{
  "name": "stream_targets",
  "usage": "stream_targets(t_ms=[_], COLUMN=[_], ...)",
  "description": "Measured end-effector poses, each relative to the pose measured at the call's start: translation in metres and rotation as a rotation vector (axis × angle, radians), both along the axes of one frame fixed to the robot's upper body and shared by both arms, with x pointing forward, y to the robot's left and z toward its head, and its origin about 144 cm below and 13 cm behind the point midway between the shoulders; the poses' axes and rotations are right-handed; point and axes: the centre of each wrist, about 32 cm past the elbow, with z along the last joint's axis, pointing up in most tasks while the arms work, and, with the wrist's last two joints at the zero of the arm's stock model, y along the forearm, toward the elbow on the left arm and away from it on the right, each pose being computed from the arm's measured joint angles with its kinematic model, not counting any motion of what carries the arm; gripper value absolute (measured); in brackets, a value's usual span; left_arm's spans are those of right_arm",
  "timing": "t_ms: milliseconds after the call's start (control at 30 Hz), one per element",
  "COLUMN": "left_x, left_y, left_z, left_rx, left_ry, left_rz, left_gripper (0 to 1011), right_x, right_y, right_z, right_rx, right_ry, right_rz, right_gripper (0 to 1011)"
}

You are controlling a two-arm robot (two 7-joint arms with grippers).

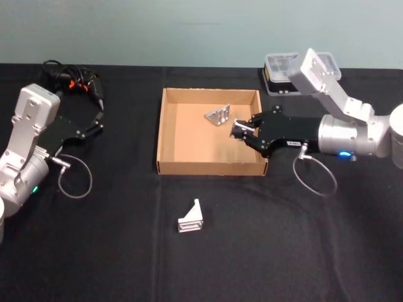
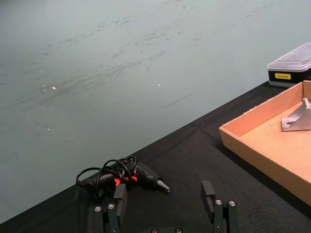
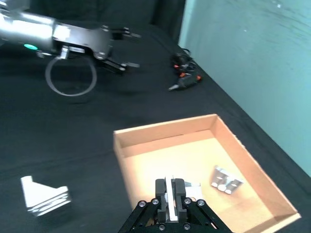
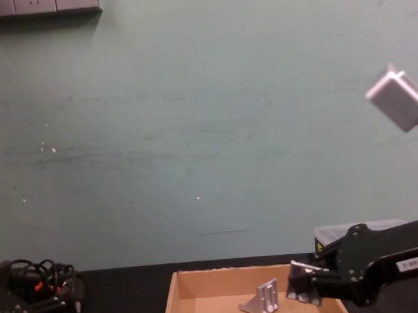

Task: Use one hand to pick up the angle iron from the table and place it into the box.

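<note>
**Robot test bench in a lab**

A flat black matte tabletop (image 1: 126,264) stands against a scuffed pale green wall (image 4: 193,129) with a row of grey wall sockets (image 4: 36,4) high up. The silver-grey left arm (image 1: 25,138) and right arm (image 1: 349,135) of a robot reach over it. Workshop oddments lie on it: a black corded power tool with orange marks (image 2: 131,177), a small black plastic case with a clear lid (image 2: 291,65), a shallow tan cardboard box (image 1: 165,135) and a loose silver metal angle iron (image 1: 190,218).

box (image 1: 211,168) left half free; angle iron (image 1: 218,115) near back wall
</note>
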Motion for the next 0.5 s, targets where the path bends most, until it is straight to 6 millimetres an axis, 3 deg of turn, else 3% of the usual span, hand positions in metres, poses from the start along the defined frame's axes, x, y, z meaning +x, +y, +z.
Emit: stream_targets(t_ms=[500], left_x=[0.000], left_y=[0.000], left_z=[0.000], left_rx=[0.000], left_ry=[0.000], left_rz=[0.000], left_gripper=[1000], right_x=[0.037], right_y=[0.017], right_z=[-0.025], right_rx=[-0.053], right_ry=[0.003], right_rz=[-0.075], right_gripper=[123])
